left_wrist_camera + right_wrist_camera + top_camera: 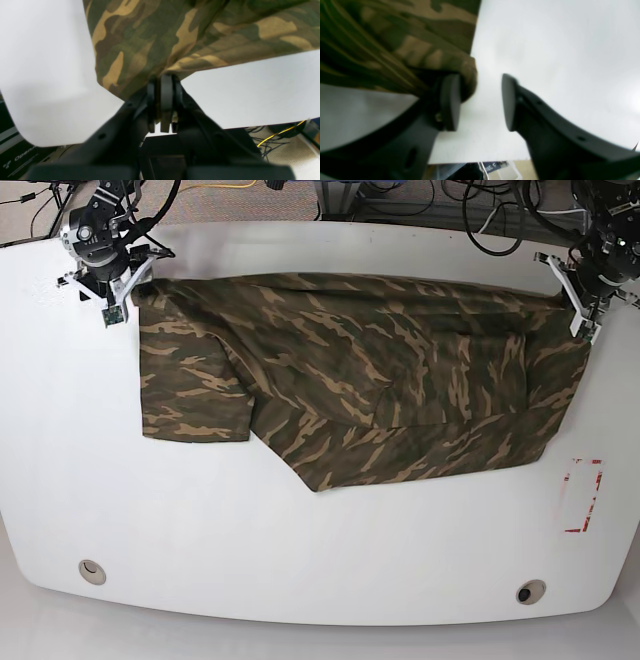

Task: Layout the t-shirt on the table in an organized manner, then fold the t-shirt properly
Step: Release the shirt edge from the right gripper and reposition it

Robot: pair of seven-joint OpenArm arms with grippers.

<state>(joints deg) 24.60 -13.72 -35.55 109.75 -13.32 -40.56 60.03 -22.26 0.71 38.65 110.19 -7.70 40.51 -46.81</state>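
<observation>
Pinching the t-shirt (155, 37), the left gripper (163, 82) shows partial "Open" lettering below; right gripper (480, 100) gapes apart.

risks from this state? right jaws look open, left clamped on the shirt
1. The left gripper pinches a corner of the camouflage-print cloth t-shirt while the right gripper stands open, cloth resting against one finger. A left pull could drag the shirt askew.
2. The lower part lies folded over in a diagonal point, so folding now may lock in creases.
3. Both corners at the grippers sit near the glossy white table's far edge; cloth could slip over.
</observation>
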